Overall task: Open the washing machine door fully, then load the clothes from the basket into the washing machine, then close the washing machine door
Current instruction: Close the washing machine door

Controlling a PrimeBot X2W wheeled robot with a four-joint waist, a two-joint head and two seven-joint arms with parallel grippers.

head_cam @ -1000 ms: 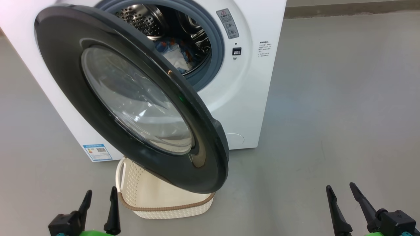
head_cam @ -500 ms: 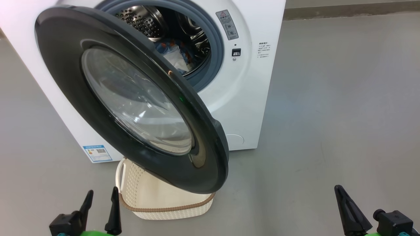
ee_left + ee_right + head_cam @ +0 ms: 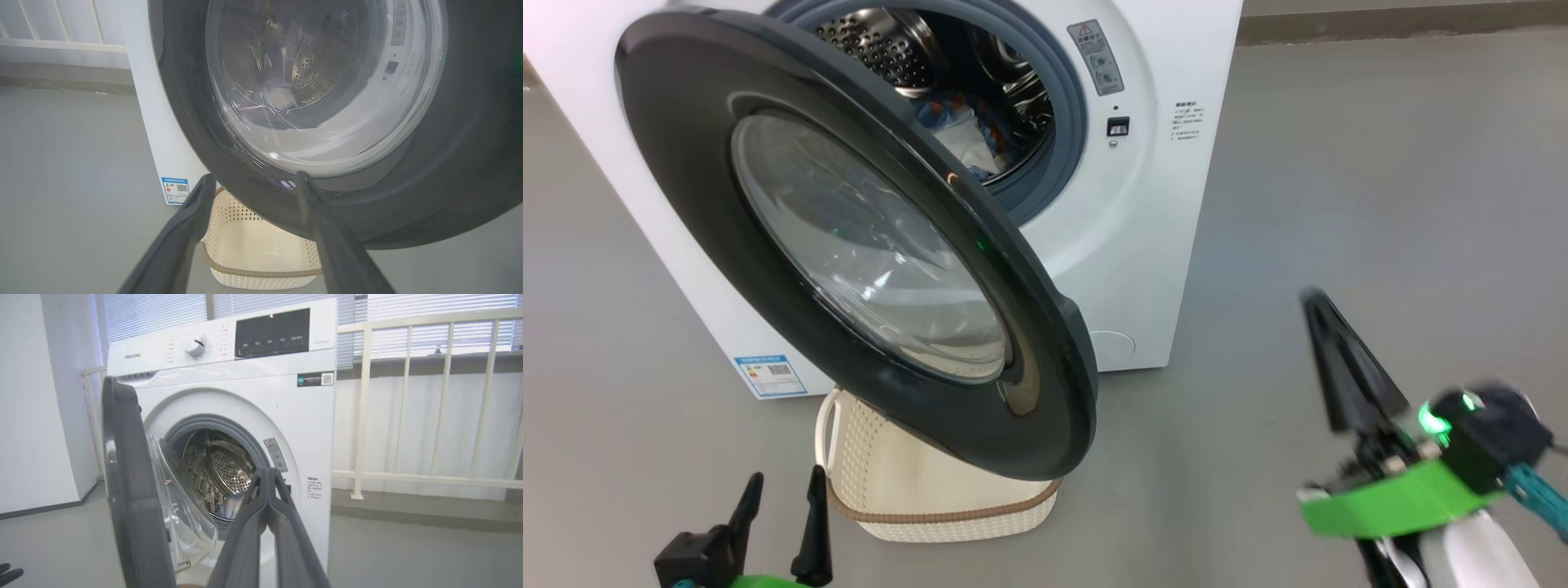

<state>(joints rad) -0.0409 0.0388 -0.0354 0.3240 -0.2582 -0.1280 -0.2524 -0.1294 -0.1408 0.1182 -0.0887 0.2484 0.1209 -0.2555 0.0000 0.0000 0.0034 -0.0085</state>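
Note:
The washing machine (image 3: 1127,237) stands with its door (image 3: 678,147) swung out towards me, black rim around the clear glass bowl (image 3: 866,253). Light blue clothes (image 3: 960,131) with white lining lie inside the steel drum (image 3: 882,45). The cream basket (image 3: 931,498) sits on the floor under the door's lower edge, and the inside that shows looks bare. My left gripper (image 3: 780,494) is open and holds nothing, low in front of the basket (image 3: 253,249). My right gripper (image 3: 1313,300) is raised right of the door, shut on nothing, and points at the drum opening (image 3: 229,469).
A blue label sticker (image 3: 770,376) marks the machine's lower left front. Grey floor (image 3: 1380,204) spreads out to the right. Behind the machine run a white railing (image 3: 363,416) and window blinds, with a white wall (image 3: 41,416) on its left side.
The right gripper's fingers came together, then the arm rose up and inward in the head view. The camera shifted slightly. The left gripper, door and basket stayed put.

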